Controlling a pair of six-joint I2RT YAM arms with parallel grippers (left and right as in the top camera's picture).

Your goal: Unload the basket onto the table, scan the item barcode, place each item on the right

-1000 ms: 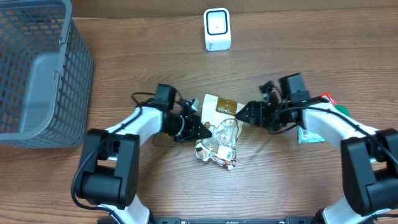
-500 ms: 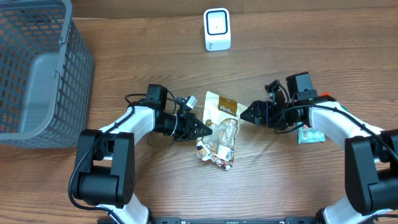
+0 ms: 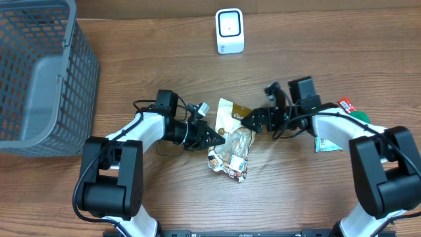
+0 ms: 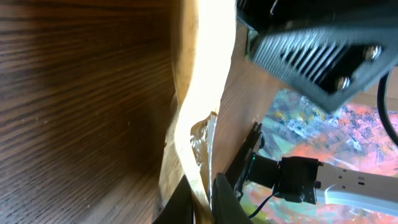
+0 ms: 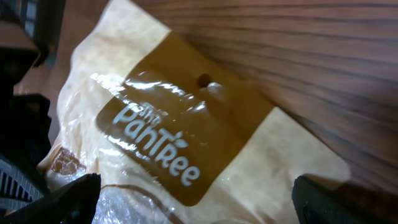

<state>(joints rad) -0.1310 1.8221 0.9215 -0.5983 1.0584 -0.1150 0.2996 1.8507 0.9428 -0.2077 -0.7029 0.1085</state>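
The item is a tan snack bag [image 3: 231, 118] with a brown label and a clear window, lying mid-table. My left gripper [image 3: 218, 138] is shut on the bag's left edge; in the left wrist view the thin bag edge [image 4: 198, 143] runs down between the closed jaws of that gripper [image 4: 204, 204]. My right gripper [image 3: 247, 121] hovers open at the bag's upper right corner. In the right wrist view the label [image 5: 177, 140] fills the space between the spread fingers [image 5: 65, 199]. No barcode shows. The white scanner [image 3: 229, 31] stands at the back.
A grey wire basket [image 3: 39, 72] fills the back left. The crumpled printed end of the bag lies toward the front. Under the right arm lie a green packet [image 3: 328, 143] and a red packet [image 3: 346, 105].
The right gripper has opened wider and moved left onto the bag's top corner. The left gripper kept its hold and shifted slightly back and left early on.
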